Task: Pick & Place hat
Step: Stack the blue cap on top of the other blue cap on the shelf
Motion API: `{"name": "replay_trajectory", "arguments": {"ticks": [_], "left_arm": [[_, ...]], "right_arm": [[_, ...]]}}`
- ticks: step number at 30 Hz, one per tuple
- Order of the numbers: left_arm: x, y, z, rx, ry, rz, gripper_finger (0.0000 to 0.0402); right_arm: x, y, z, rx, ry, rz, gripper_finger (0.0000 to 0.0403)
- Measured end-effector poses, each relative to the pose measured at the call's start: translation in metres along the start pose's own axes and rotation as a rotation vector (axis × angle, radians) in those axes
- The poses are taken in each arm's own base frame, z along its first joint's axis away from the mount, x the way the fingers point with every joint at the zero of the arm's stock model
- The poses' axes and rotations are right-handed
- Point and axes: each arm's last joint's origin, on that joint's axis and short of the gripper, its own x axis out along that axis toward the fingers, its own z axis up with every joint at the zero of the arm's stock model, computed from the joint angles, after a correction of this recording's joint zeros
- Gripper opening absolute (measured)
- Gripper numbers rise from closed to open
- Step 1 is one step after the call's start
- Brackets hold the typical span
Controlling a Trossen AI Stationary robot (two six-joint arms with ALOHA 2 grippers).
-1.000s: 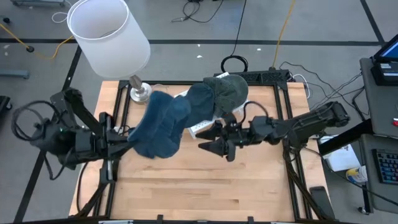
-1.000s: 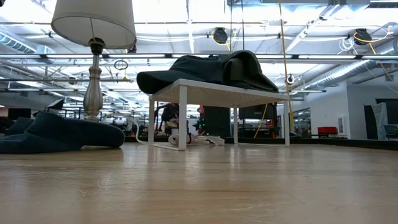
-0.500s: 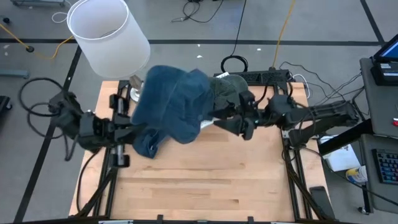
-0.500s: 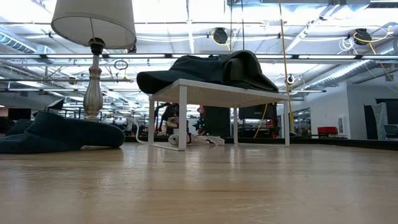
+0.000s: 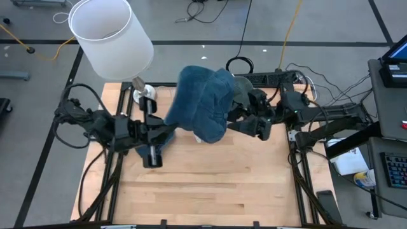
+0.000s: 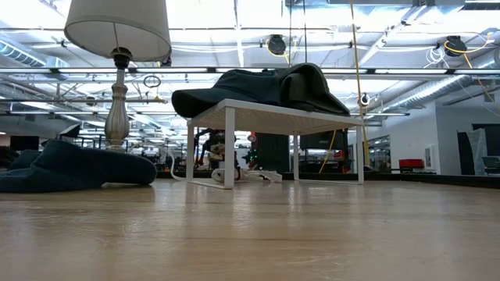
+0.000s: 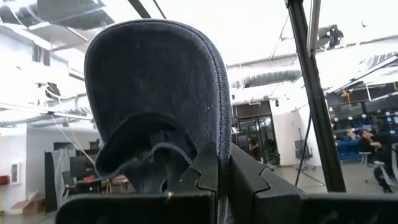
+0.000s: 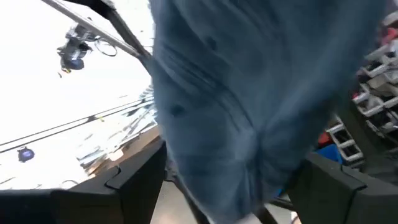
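1. From the high view I see the soft blue fabric hat (image 5: 202, 105) lifted above the back middle of the light wooden table (image 5: 210, 184). The left gripper (image 5: 166, 131) is at the hat's lower left edge with its jaws pressed together on the fabric. The right gripper (image 5: 236, 121) is at the hat's right side with its jaws spread wide. Behind the blue hat a dark green hat (image 5: 240, 91) shows partly. A white lamp with a round shade (image 5: 111, 35) stands at the back left corner.

2. In the low view the dark green hat (image 6: 266, 87) lies on top of a small white rack with thin legs (image 6: 273, 133). The lamp (image 6: 119, 47) stands to its left, and a dark blue cloth shape (image 6: 74, 168) lies on the table beside the lamp's foot. I see no gripper here.

3. In the left wrist view the blue hat (image 7: 155, 99) stands upright just in front of the camera, and the dark fingers (image 7: 205, 180) are closed on its lower edge.

4. In the right wrist view the blue hat (image 8: 261, 106) fills the middle of the picture. The two dark fingers (image 8: 130, 177) stand wide apart, one on each side of the fabric. I cannot tell if they touch it.
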Motion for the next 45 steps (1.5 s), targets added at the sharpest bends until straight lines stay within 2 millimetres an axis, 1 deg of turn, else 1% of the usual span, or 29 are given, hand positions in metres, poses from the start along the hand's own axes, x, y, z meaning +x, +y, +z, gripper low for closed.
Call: {"name": "replay_trajectory", "arguments": {"ticks": [6, 10, 13, 17, 22, 27, 30, 33, 45], "left_arm": [[0.002, -0.007, -0.006, 0.002, 0.010, 0.015, 0.0009], [0.003, -0.004, -0.007, 0.008, 0.018, 0.051, 0.0009], [0.006, -0.002, -0.012, 0.008, 0.030, 0.063, 0.0009], [0.009, 0.003, -0.014, 0.015, 0.036, 0.079, 0.0009], [0.011, 0.006, -0.016, 0.024, 0.040, 0.084, 0.0009], [0.011, 0.006, -0.016, 0.021, 0.029, 0.068, 0.0009], [0.011, 0.006, -0.016, 0.016, 0.026, 0.063, 0.0009], [0.011, 0.005, -0.016, 0.007, 0.024, 0.059, 0.0009], [0.011, 0.005, -0.016, -0.001, 0.019, 0.052, 0.0012]], "right_arm": [[-0.016, 0.016, 0.012, 0.000, -0.022, 0.022, 0.0288], [-0.022, 0.023, 0.017, 0.001, -0.041, 0.040, 0.0288], [-0.023, 0.024, 0.018, 0.048, -0.043, 0.049, 0.0288], [-0.023, 0.030, 0.018, 0.096, -0.013, 0.128, 0.0288], [-0.025, 0.042, 0.014, 0.101, -0.002, 0.190, 0.0288], [-0.029, 0.050, 0.016, 0.066, -0.037, 0.196, 0.0277], [-0.032, 0.054, 0.019, 0.024, -0.072, 0.207, 0.0257], [-0.034, 0.057, 0.022, 0.000, -0.097, 0.226, 0.0225], [-0.034, 0.059, 0.024, -0.009, -0.116, 0.248, 0.0063]]}}
